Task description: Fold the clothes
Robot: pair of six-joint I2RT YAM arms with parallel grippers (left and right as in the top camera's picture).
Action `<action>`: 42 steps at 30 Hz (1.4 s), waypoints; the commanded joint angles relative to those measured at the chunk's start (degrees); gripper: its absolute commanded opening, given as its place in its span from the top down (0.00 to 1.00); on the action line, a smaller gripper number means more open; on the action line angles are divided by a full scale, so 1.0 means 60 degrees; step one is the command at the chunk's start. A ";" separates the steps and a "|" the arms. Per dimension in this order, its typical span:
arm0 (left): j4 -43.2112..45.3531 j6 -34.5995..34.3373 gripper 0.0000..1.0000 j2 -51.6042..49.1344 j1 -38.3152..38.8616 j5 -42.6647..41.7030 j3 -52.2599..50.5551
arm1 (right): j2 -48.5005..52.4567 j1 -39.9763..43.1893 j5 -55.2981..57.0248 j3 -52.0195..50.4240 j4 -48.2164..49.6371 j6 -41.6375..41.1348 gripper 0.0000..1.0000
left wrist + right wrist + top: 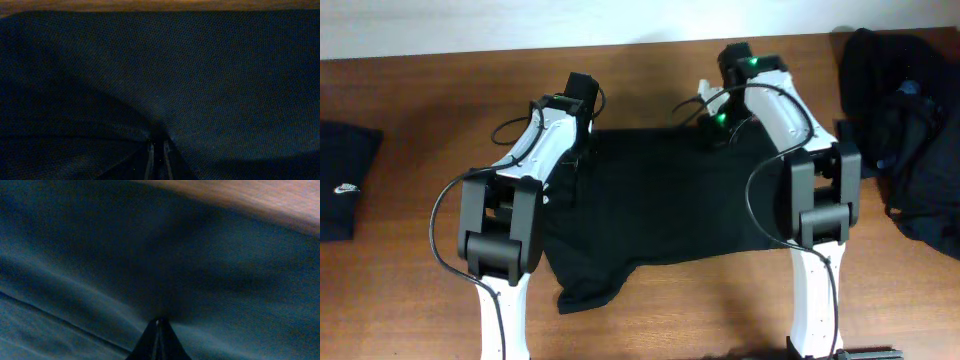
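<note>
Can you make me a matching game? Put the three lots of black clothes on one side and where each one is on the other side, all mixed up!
Things
1. spread-out T-shirt
2. folded garment with white logo
3. crumpled heap of clothes

Places
A. far right corner of the table
B. left edge of the table
C. middle of the table, far edge pinched by the left gripper and the right gripper

Pairs: 1-C, 2-B, 3-A
</note>
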State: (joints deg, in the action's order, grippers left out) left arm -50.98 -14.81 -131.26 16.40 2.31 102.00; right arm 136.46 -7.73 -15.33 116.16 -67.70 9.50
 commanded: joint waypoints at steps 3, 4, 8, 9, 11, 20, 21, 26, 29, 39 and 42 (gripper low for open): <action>0.0142 0.0055 0.90 -0.0317 -0.0011 -0.0142 -0.0259 | -0.0175 -0.0087 -0.0080 -0.0987 0.0477 0.0095 0.96; 0.0142 0.0055 0.91 -0.0317 -0.0011 -0.0142 -0.0259 | -0.0175 -0.0051 -0.0015 -0.1147 0.0543 0.0095 0.96; 0.0138 0.0055 0.91 -0.0317 -0.0011 -0.0142 -0.0259 | -0.0171 0.0240 0.0714 -0.1931 0.0973 0.0095 0.96; 0.0135 0.0055 0.91 -0.0317 -0.0011 -0.0142 -0.0259 | -0.0168 0.0339 0.0933 -0.2095 0.1016 0.0095 0.96; 0.0131 0.0055 0.91 -0.0317 -0.0011 -0.0142 -0.0259 | -0.0168 0.0586 0.1388 -0.2320 0.1031 0.0091 0.96; 0.0135 0.0197 0.90 -0.0317 -0.0015 -0.0113 -0.0259 | -0.0168 0.2408 0.1621 -0.2401 0.0783 0.0091 0.96; 0.0135 0.0197 0.90 -0.0317 -0.0015 -0.0062 -0.0259 | -0.0168 0.2612 0.1625 -0.2397 0.0790 0.0095 0.96; 0.0098 0.0197 0.90 -0.0317 -0.0015 0.0189 -0.0259 | -0.0168 0.3249 0.1636 -0.2393 0.0903 0.0095 0.91; 0.0102 0.0197 0.90 -0.0317 -0.0015 0.0193 -0.0259 | -0.0168 0.3373 0.1523 -0.2393 0.0933 0.0095 0.89; 0.0568 0.0204 1.00 -0.0237 -0.0047 -0.0029 0.0080 | -0.0168 0.2776 0.0878 -0.2357 0.1031 0.0084 0.46; 0.0466 0.0437 1.00 0.0153 -0.0186 -0.0321 0.0783 | -0.0171 0.2579 0.0535 -0.1832 0.0845 -0.0270 0.30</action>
State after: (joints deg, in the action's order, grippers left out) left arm -47.70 -14.11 -131.26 17.19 0.10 102.96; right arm 132.38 7.14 -20.10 104.20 -63.26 8.78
